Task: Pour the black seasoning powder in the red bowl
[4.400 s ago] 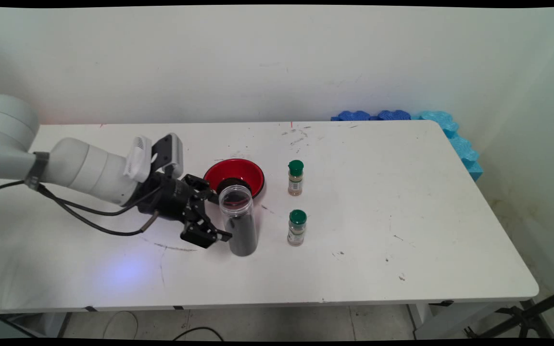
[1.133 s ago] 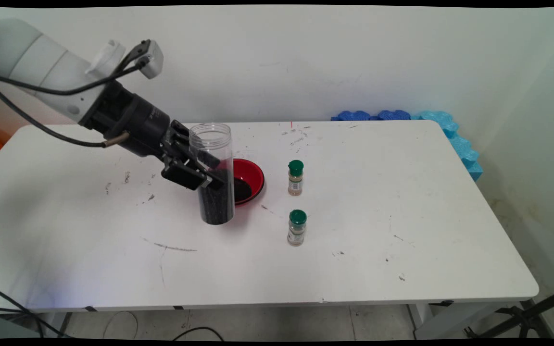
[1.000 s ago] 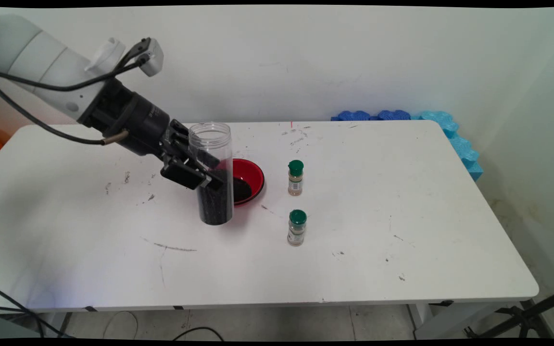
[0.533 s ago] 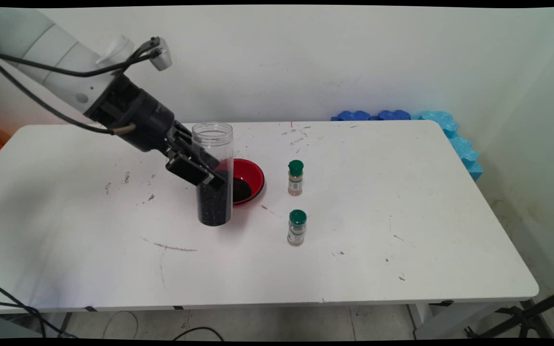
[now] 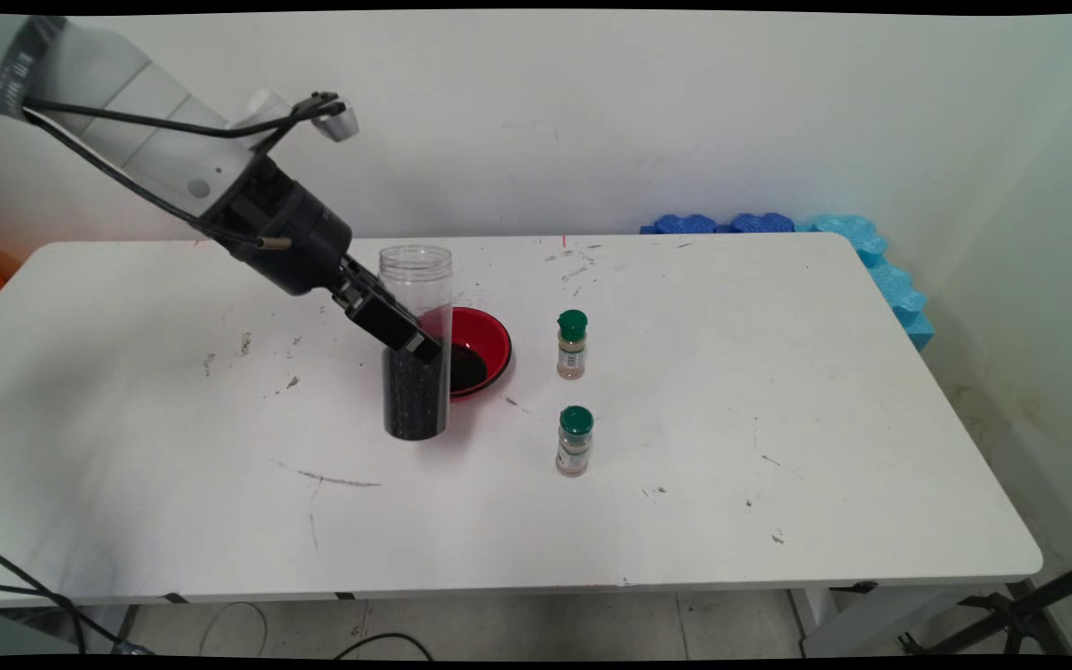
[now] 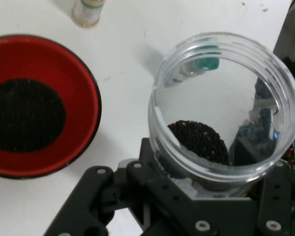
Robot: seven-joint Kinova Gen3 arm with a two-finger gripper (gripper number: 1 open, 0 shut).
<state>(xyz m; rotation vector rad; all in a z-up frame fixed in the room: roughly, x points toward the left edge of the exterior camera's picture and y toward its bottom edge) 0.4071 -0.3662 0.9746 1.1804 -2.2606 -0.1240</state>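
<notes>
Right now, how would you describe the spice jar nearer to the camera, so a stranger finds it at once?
On the white table, look right of the red bowl. Two small green-capped jars stand there; the nearer spice jar stands closer to the table's front edge than the farther spice jar.

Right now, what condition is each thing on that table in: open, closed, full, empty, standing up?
Clear jar: upright, no lid, about half full of black grains, held.
Gripper: shut on the jar's middle.
Red bowl: upright behind the jar, a patch of black grains inside.
Far spice bottle: upright, green cap on.
Near spice bottle: upright, green cap on.
</notes>
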